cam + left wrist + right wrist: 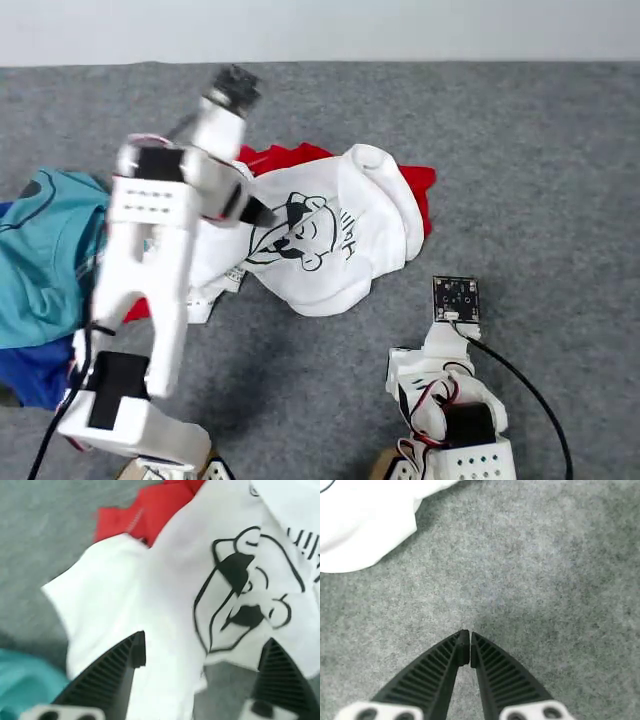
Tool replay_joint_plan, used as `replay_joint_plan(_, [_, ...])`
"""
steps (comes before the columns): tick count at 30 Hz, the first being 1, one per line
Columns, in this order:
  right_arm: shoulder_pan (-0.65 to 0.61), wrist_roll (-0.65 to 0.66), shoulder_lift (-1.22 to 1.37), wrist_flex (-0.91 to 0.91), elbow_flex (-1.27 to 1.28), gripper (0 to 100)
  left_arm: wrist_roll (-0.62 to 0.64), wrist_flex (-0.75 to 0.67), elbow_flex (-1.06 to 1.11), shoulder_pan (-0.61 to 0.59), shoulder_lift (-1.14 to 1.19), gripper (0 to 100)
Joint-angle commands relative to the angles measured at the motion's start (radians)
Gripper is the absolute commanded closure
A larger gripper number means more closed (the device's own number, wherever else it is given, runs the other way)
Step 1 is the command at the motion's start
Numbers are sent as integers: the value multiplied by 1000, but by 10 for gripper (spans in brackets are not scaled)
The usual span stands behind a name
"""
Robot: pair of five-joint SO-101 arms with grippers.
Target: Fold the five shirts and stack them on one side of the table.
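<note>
High view first: what is hidden or hard to make out there?
— The left arm (150, 260) lies across the near-left end of the white shirt (330, 235) and covers it. The arm's far end is blurred, so I cannot judge the left jaws from here. The red shirt (415, 185) is mostly under the white one; two red parts show at the far edge and a small part beside the arm. The teal shirt (50, 250) and the blue shirt (30, 370) are cut off by the left edge of the picture.

And the white shirt, which way does it lie?
— It is a crumpled heap in the middle of the grey worktop (540, 180). Its long axis runs slantwise, from the near left by the left arm to the far right. The bear print faces up, and the top of the bear's head points to the right. I cannot tell the collar from the sleeves.

What does the left wrist view say about the left jaws?
— They are spread wide, above the white shirt near the print. I cannot tell if they touch the cloth.

And the right jaws?
— In the right wrist view they are pressed together, holding nothing, over the bare worktop. The rounded edge of the white shirt is near them but apart. The right arm (445, 400) is folded at the near edge.
</note>
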Motion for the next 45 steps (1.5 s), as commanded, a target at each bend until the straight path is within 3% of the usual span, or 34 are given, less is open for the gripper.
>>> replay_joint_plan(1, [10, 5, -10, 7, 15, 989, -6, -170, 102, 28, 21, 652])
replay_joint_plan(10, [10, 5, -10, 7, 15, 989, 26, -180, -25, -44, 347, 671])
replay_joint_plan(13, [10, 5, -10, 7, 15, 989, 18, -172, -62, -66, 358, 776])
replay_joint_plan(17, [10, 5, -10, 7, 15, 989, -49, -68, -127, -66, 296, 1000])
replay_joint_plan(21, [10, 5, -10, 7, 15, 989, -54, 51, -180, -94, 164, 996])
replay_joint_plan(25, [10, 5, -10, 7, 15, 989, 17, 60, -216, -181, -11, 996])
replay_joint_plan(31, [10, 5, -10, 7, 15, 989, 118, 60, -325, -404, -204, 996])
replay_joint_plan(37, [10, 5, -10, 7, 15, 989, 129, 61, -400, -608, -290, 996])
replay_joint_plan(45, [10, 5, -10, 7, 15, 989, 87, 106, -401, -641, -307, 996])
